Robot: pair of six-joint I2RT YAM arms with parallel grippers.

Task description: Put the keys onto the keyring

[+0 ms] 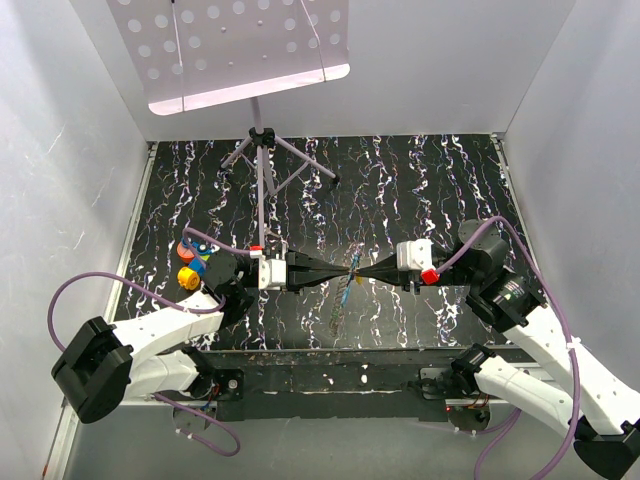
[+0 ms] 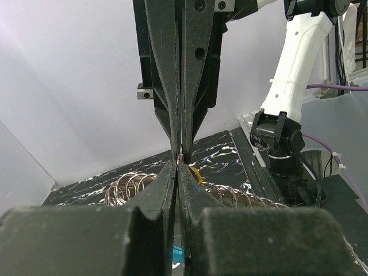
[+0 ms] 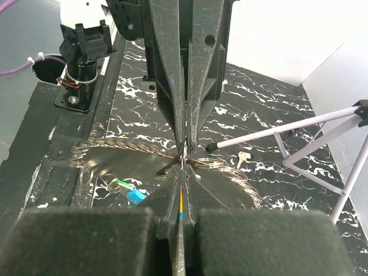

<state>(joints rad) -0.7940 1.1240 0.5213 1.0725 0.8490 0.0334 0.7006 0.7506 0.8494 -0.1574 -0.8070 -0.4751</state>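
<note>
Blue key (image 1: 345,291), hanging just below the meeting gripper tips. Yellow key (image 2: 195,173), just beside those tips. Left gripper (image 1: 348,271) and right gripper (image 1: 360,270), both pinched narrow, tip to tip; what they pinch cannot be told. Tripod stand (image 1: 262,150), beyond, on marbled table (image 1: 420,190).

Right hand (image 3: 182,168): at the bottom of the view, dark fingers pressed together.
Left hand (image 3: 186,146): reaches in from the top, fingers likewise closed, meeting the right hand tip to tip.
Meeting point: a small glint of metal, too small to identify.
Blue key head (image 3: 136,198): just left of the right hand's fingers, high over the table (image 3: 259,98).
Orange sliver (image 3: 180,204): in the slit between the right hand's fingers.
Ring shapes (image 3: 115,161): blurred, fanned to both sides of the tips.
Stand legs (image 3: 299,123): pale, at the right.
Pale key (image 3: 242,156): on the table beside one leg's foot.
</note>
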